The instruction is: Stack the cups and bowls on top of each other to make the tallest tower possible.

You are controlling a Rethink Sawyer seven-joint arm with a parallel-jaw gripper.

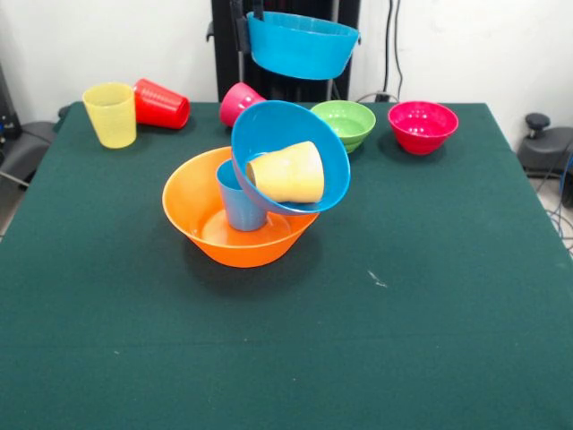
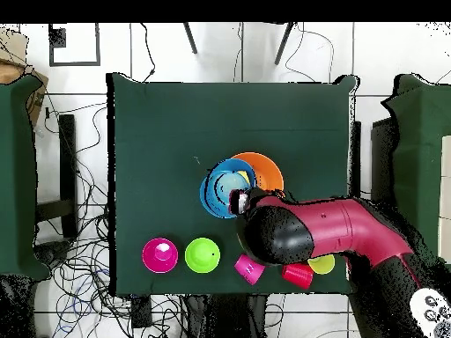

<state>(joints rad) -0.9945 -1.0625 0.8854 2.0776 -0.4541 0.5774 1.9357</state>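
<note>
Holding small blue bowl (image 1: 300, 45) aloft, pincer (image 1: 255, 20)

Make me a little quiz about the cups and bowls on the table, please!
1. True or false: the red cup is standing upright.
2. What sits inside the large orange bowl? A) the light blue cup B) a spoon C) nothing
3. Fill in: the bowl up in the air is coloured ____.

Key: 1 false, it lies on its side; 2 A; 3 blue.
</note>
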